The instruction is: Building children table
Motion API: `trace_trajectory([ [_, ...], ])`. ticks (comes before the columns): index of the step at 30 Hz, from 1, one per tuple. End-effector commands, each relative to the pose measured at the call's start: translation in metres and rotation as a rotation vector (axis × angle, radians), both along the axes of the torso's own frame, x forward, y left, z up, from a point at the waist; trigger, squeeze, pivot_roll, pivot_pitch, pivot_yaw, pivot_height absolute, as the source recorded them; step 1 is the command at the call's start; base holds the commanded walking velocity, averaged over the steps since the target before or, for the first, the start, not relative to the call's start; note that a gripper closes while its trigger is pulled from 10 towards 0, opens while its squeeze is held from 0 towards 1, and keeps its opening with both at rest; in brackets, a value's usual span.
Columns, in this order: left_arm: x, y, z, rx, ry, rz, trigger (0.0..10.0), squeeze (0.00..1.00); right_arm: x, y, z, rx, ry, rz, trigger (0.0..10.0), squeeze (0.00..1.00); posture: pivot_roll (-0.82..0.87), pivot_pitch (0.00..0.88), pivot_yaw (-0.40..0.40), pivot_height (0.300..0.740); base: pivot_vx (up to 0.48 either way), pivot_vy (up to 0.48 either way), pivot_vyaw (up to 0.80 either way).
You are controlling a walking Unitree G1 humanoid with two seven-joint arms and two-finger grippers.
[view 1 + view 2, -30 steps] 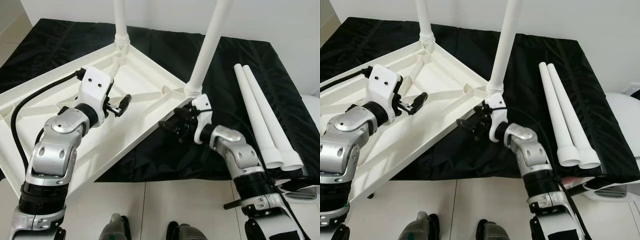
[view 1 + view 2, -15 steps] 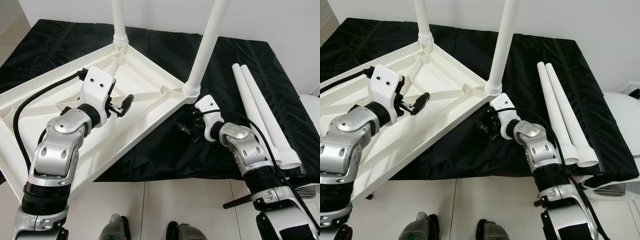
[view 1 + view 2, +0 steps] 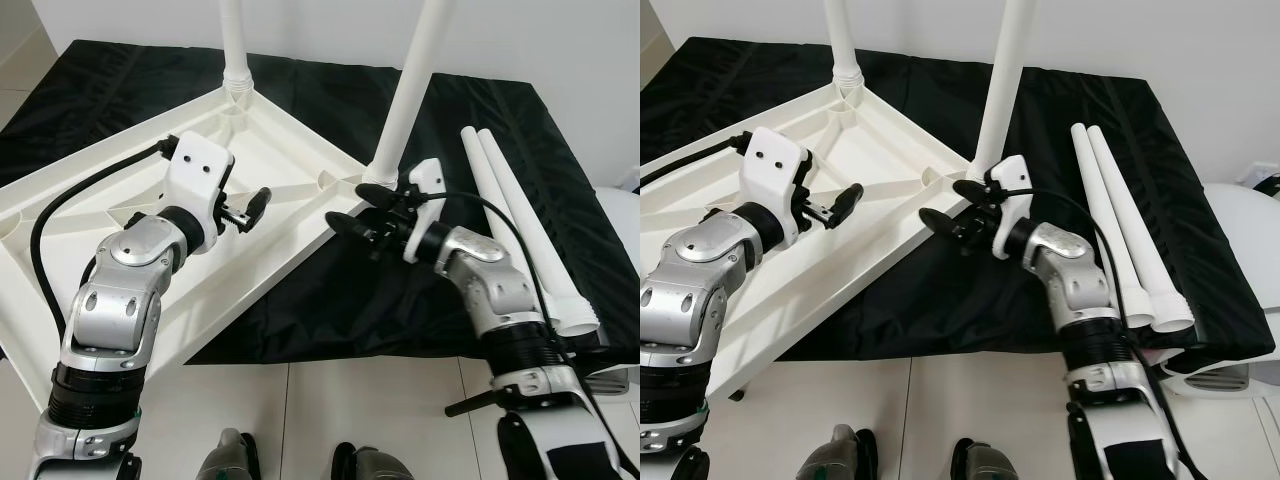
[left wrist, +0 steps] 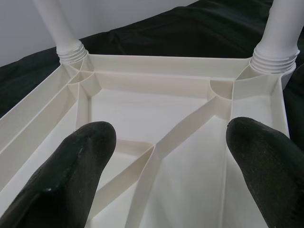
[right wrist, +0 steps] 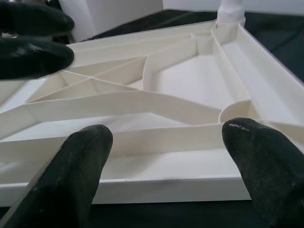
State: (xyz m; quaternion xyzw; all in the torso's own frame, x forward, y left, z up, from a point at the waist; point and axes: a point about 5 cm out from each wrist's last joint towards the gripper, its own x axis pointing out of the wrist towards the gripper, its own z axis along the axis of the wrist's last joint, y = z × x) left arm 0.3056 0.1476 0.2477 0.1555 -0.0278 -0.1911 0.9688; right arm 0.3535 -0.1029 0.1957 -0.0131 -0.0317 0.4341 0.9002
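white plastic tabletop (image 3: 120,215): upside down on black cloth (image 3: 520,130), two screwed-in legs (image 3: 412,90) upright at its far corners. two loose legs (image 3: 520,235) along the cloth's right edge. left gripper (image 3: 245,207) over the ribbed underside, fingers wide. right gripper (image 3: 352,208) at the near-right rim, fingers wide, empty.

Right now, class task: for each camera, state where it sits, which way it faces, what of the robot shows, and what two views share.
Left eye view: on the head, facing forward and down at the upturned tabletop on black cloth; both arms, left gripper and right gripper show.
Right eye view: beside it, same scene, plus two loose legs.
Left wrist view: along open jaws over the tabletop's ribs toward two fitted legs.
Right wrist view: along open jaws at the tabletop's edge.
Shared: both wrist views see the ribbed underside.
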Motion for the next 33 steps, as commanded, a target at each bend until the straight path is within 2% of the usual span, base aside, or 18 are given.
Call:
trace_trajectory([
  [1, 0.000, 0.001, 0.003, -0.003, -0.029, 0.063, 10.0, 0.00, 0.001, 0.001, -0.004, -0.015, 0.008, -0.012, 10.0, 0.00, 0.01, 0.141, -0.061, 0.740, 0.000, 0.000, 0.00],
  [3, -0.001, -0.001, 0.002, 0.000, -0.029, 0.060, 10.0, 0.00, 0.005, 0.012, -0.010, 0.020, 0.043, -0.016, 10.0, 0.00, 0.02, 0.142, -0.069, 0.740, 0.000, 0.000, 0.00],
  [5, -0.001, -0.002, 0.002, 0.003, -0.028, 0.059, 10.0, 0.00, 0.006, 0.015, -0.011, 0.035, 0.060, -0.017, 10.0, 0.00, 0.02, 0.142, -0.070, 0.740, 0.000, 0.000, 0.00],
  [6, -0.003, -0.005, -0.001, 0.005, -0.022, 0.050, 10.0, 0.00, 0.008, 0.024, -0.016, 0.052, 0.088, -0.020, 10.0, 0.00, 0.02, 0.143, -0.072, 0.740, 0.000, 0.000, 0.00],
  [9, -0.004, -0.006, -0.001, 0.008, -0.020, 0.045, 10.0, 0.00, 0.008, 0.027, -0.019, 0.053, 0.102, -0.023, 10.0, 0.00, 0.02, 0.144, -0.075, 0.740, 0.000, 0.000, 0.00],
  [12, -0.006, -0.007, -0.002, 0.008, -0.013, 0.037, 10.0, 0.00, 0.011, 0.030, -0.029, 0.021, 0.143, -0.058, 10.0, 0.00, 0.03, 0.147, -0.078, 0.740, 0.000, 0.000, 0.00],
  [16, -0.006, -0.007, 0.000, 0.011, -0.019, 0.036, 10.0, 0.00, 0.016, 0.027, -0.036, -0.086, 0.139, -0.142, 10.0, 0.00, 0.02, 0.151, -0.079, 0.740, 0.000, 0.000, 0.00],
  [17, -0.006, -0.007, 0.000, 0.011, -0.019, 0.036, 10.0, 0.00, 0.016, 0.027, -0.036, -0.086, 0.139, -0.142, 10.0, 0.00, 0.02, 0.151, -0.079, 0.740, 0.000, 0.000, 0.00],
  [22, -0.007, -0.008, 0.000, 0.014, -0.020, 0.030, 10.0, 0.00, 0.024, 0.010, -0.040, -0.215, 0.122, -0.243, 10.0, 0.00, 0.02, 0.155, -0.076, 0.740, 0.000, 0.000, 0.00],
  [29, -0.008, -0.010, 0.001, 0.009, -0.020, 0.023, 10.0, 0.00, 0.030, -0.008, -0.042, -0.261, 0.127, -0.313, 10.0, 0.00, 0.01, 0.160, -0.071, 0.740, 0.000, 0.000, 0.00],
  [30, -0.009, -0.011, 0.002, 0.005, -0.025, 0.021, 10.0, 0.00, 0.035, -0.020, -0.039, -0.288, 0.104, -0.360, 10.0, 0.00, 0.01, 0.163, -0.068, 0.740, 0.000, 0.000, 0.00],
  [33, -0.009, -0.012, 0.003, 0.002, -0.026, 0.019, 10.0, 0.00, 0.038, -0.028, -0.037, -0.303, 0.087, -0.396, 10.0, 0.00, 0.01, 0.165, -0.067, 0.740, 0.000, 0.000, 0.00],
])
